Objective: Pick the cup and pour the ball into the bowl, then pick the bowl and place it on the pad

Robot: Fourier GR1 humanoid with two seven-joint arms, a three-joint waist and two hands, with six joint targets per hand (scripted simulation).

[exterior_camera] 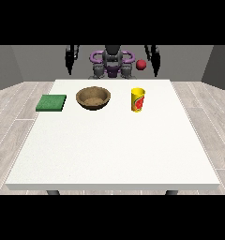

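Observation:
A yellow cup (138,99) with a red mark stands upright on the white table (109,150), right of centre near the far edge. A red ball (141,64) shows above the cup in the picture, past the table's far edge, with nothing seen touching it. A brown wooden bowl (93,98) sits left of the cup. A flat green pad (51,102) lies at the far left. The hand at the view's left (69,60) and the hand at the view's right (154,60) hang beside the robot's body, fingers straight down, holding nothing, well behind the objects.
The robot's torso (112,63) stands behind the table's far edge. Pad, bowl and cup form a row along the far part of the table. Wooden floor surrounds the table.

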